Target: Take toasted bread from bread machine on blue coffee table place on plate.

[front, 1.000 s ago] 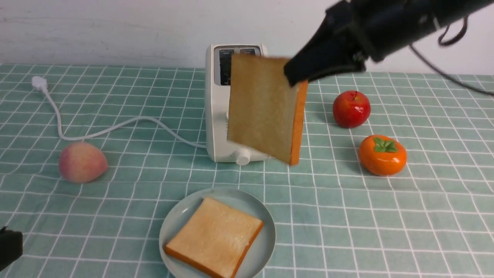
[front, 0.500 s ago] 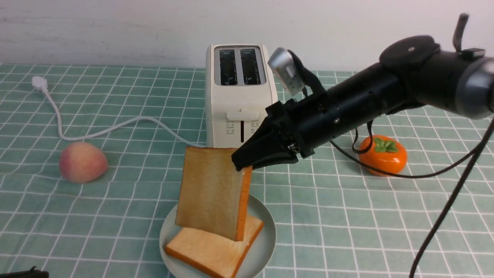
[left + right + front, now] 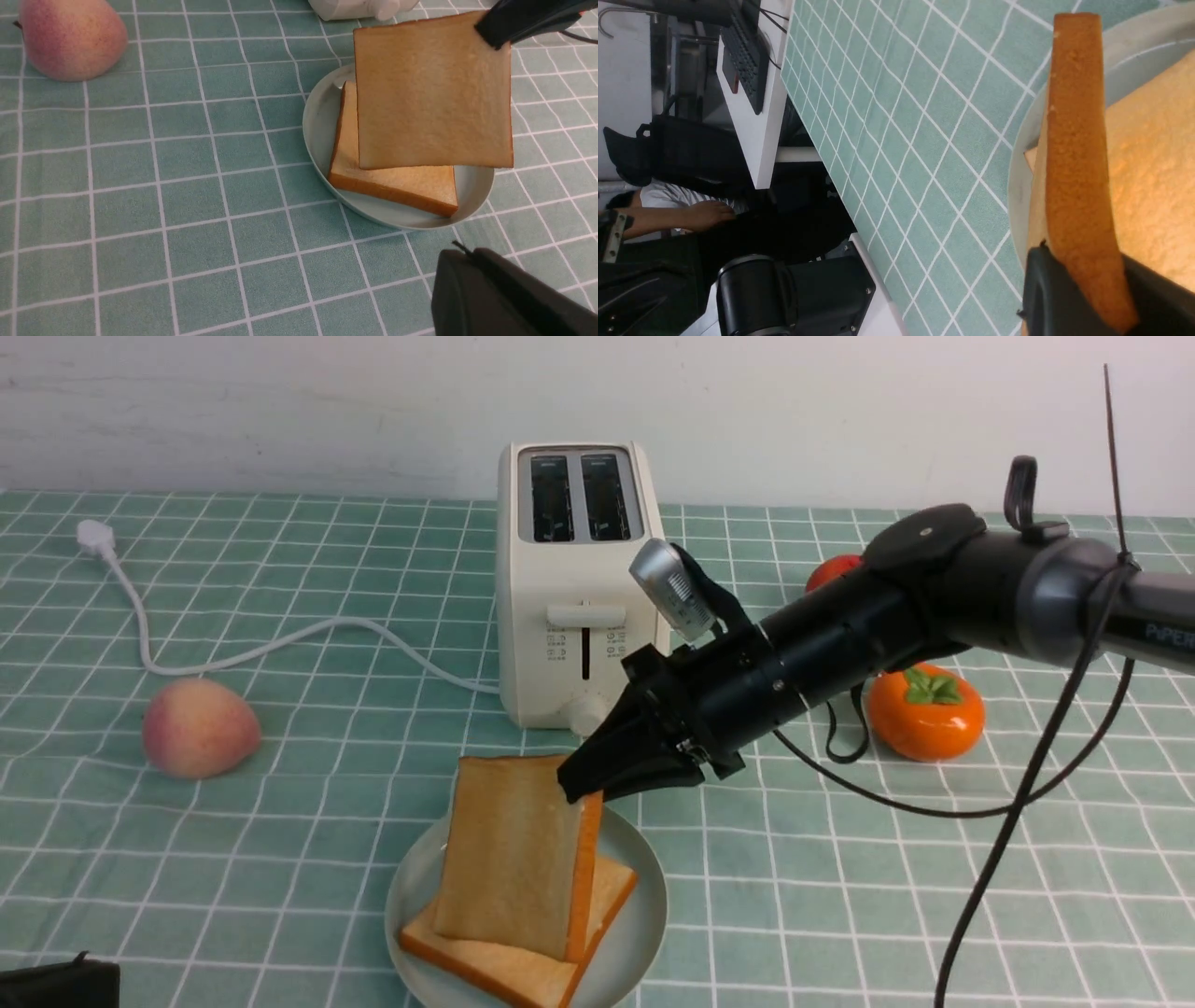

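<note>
Right black gripper (image 3: 583, 784) clamps thick golden-tan toast slice (image 3: 509, 854) at one-o'clock corner, tilted over twin slice (image 3: 485, 963) on round pale blue-green plate (image 3: 651, 905); early release could topple it past nine-o'clock rim.

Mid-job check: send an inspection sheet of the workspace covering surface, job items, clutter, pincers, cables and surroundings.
Surface: teal grid cloth, flat.
Job's things: toaster slots empty; flat slice on plate; held slice tilted above it, contact unclear.
Clutter: peach, persimmon, apple half hidden behind right arm.
Pincers: right pincer shut on held slice's top corner; left pincer shut, empty, near plate.
Cables: white cord, plug lying loose; black arm cables hang near persimmon.
Surroundings: white wall; person beyond table.
</note>
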